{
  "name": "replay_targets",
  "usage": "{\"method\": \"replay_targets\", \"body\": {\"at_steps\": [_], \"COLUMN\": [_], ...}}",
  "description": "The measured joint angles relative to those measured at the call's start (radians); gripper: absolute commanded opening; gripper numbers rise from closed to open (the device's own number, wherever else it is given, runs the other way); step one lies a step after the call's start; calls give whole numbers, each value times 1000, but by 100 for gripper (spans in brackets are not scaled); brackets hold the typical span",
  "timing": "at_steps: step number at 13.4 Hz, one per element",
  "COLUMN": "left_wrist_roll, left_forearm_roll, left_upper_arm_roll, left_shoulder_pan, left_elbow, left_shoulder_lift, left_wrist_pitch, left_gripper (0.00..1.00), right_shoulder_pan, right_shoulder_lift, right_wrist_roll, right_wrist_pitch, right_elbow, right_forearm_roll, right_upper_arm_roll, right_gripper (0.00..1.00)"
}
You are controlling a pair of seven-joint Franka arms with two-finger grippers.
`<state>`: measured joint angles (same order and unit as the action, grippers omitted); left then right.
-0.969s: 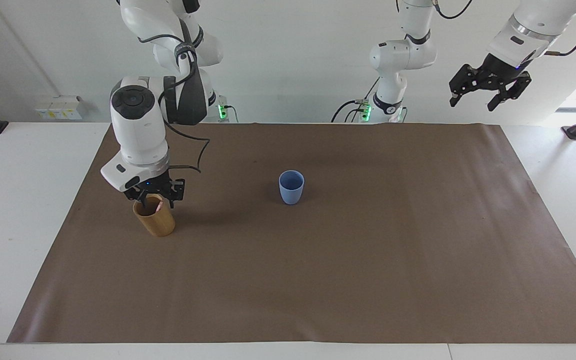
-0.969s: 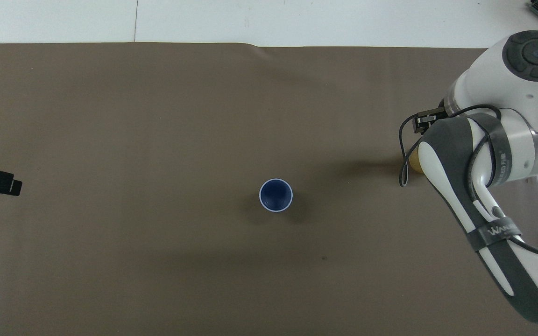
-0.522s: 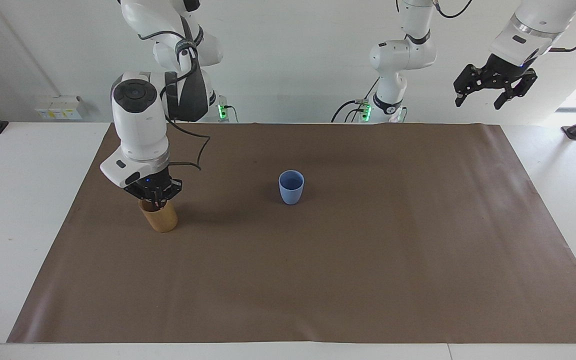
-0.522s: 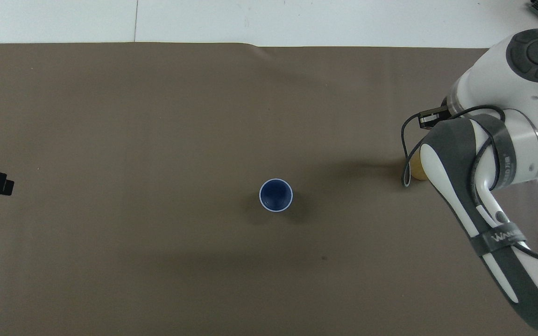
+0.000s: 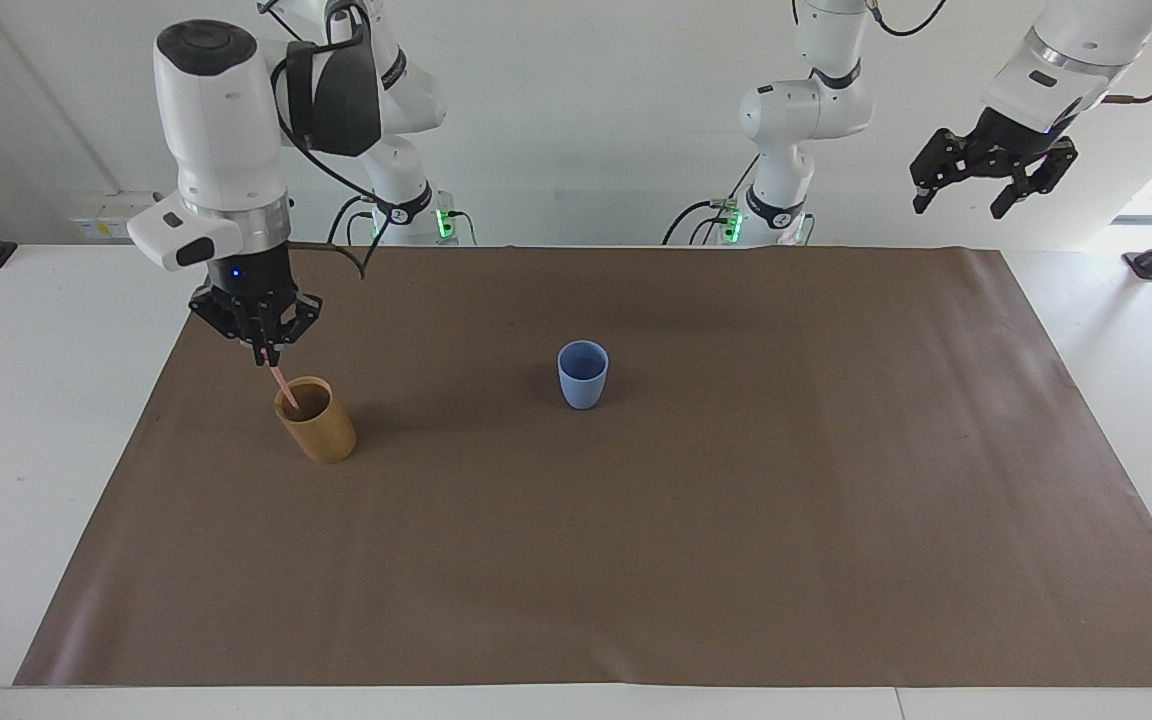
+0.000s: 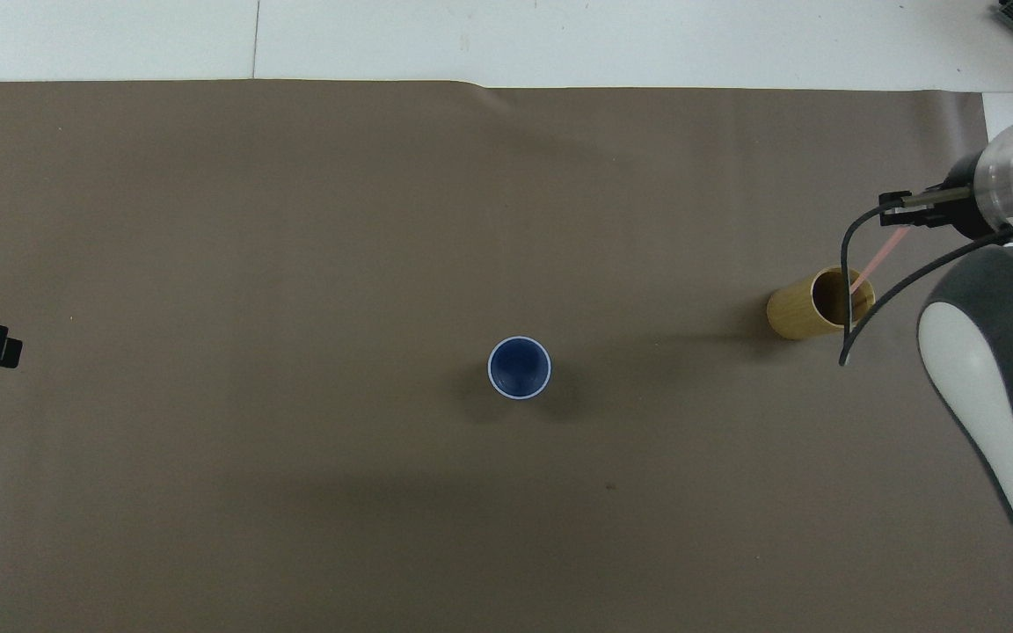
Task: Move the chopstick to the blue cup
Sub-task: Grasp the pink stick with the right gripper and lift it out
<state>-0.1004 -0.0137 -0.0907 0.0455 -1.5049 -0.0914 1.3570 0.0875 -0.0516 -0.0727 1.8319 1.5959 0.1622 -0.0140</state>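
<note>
chopstick (image 5: 283,387): pale pink, slanted, its top end pinched in the right gripper (image 5: 265,352); its lower end dips just inside the mouth of the bamboo cup (image 5: 316,421), though whether the tip has cleared the rim is hard to tell.
change: a second ago the right gripper sat low at the bamboo cup's mouth with its fingers apart; they have since pressed together on the stick and the arm has risen, drawing the chopstick most of the way out.
bamboo cup: on the brown mat (image 5: 696,540) toward the right arm's end of the table; it looks slightly tilted.
meaning: the pick looks done; the carry and drop remain.
blue cup (image 5: 583,373): upright and empty near the middle of the mat, well apart from the bamboo cup.
left gripper (image 5: 983,187): spread wide, waiting high over the table corner at the left arm's end, about as high as before.
</note>
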Motion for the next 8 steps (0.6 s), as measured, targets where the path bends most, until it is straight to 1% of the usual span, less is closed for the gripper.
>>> {"method": "replay_targets", "body": {"at_steps": [1,3,5,8], "left_wrist_roll": [0,0,0,0], "left_forearm_roll": [0,0,0,0], "left_upper_arm_roll": [0,-1,0,0], "left_shoulder_pan": [0,0,0,0], "left_elbow": [0,0,0,0], "left_shoulder_lift": [0,0,-1,-1], "left_wrist_pitch": [0,0,0,0], "left_gripper": [100,100,100,100], "right_shoulder_pan": [1,4,19,67], "right_shoulder_lift": [28,53,50,46], "right_wrist_roll": [0,-35,-140,-292], "right_wrist_pitch": [-22,-46,-46,-32], "right_elbow": [0,0,2,2], "right_forearm_roll": [-36,-75,-123,-144], "right_upper_arm_roll": [2,9,18,47], "right_gripper": [0,0,0,0]}}
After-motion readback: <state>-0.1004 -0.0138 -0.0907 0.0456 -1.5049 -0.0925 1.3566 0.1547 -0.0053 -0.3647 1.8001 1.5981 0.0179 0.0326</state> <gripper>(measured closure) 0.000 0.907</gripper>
